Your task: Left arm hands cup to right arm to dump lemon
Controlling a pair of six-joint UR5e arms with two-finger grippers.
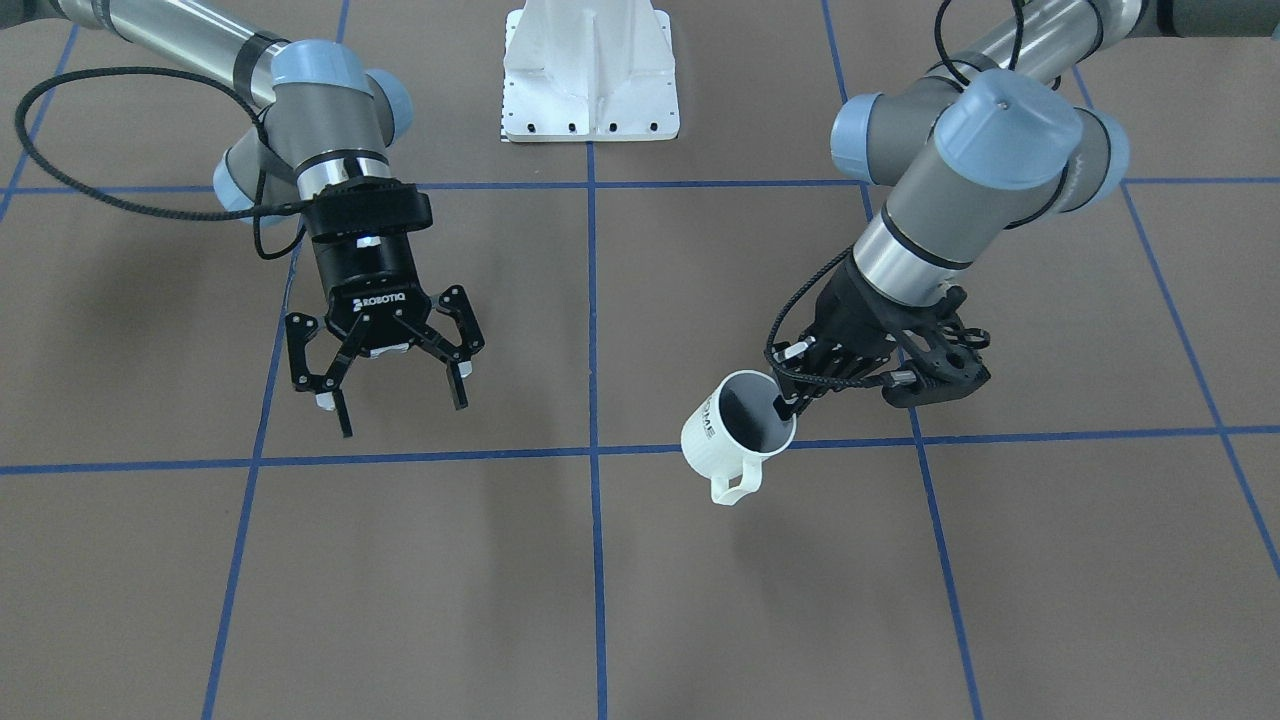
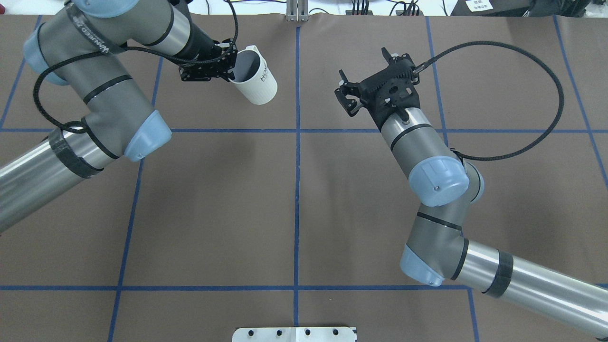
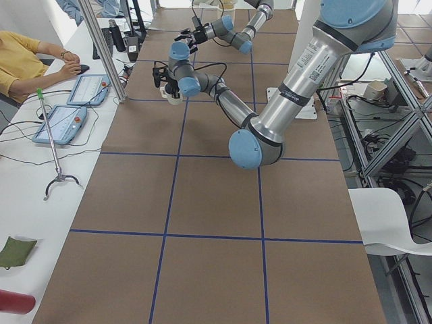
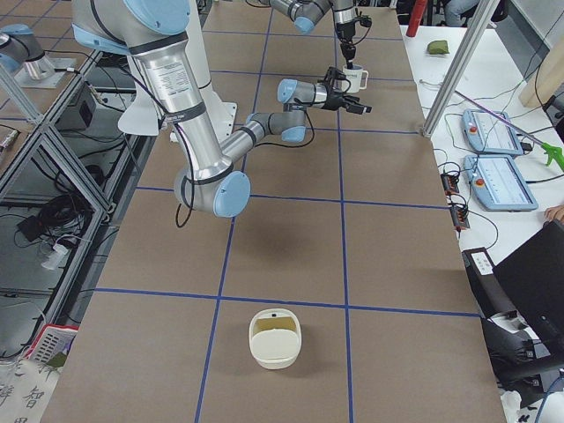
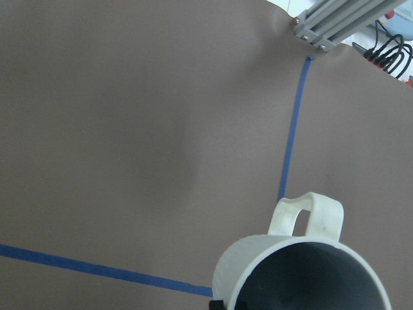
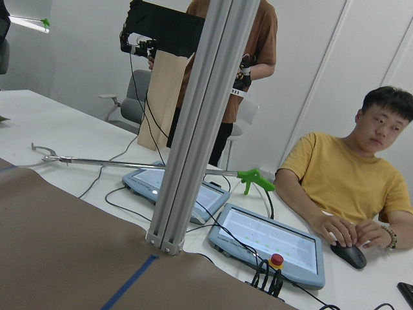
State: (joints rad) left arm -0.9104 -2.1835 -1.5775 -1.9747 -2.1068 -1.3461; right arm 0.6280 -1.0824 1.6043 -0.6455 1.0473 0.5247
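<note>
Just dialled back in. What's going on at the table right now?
The left claw grips the cup by its rim and holds it tilted above the table. The right claw hangs open some way off, not touching the cup, so the hand-over is not yet done. No lemon shows in any view, and the cup's inside is only partly visible.

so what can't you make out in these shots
Lemon: seen nowhere; the cup's bottom is shadowed in the front-facing view, cut off by the lower edge in the left wrist view.
Left gripper: its hold on the rim is too small in the side views.
Right gripper: out of its own wrist view.
</note>
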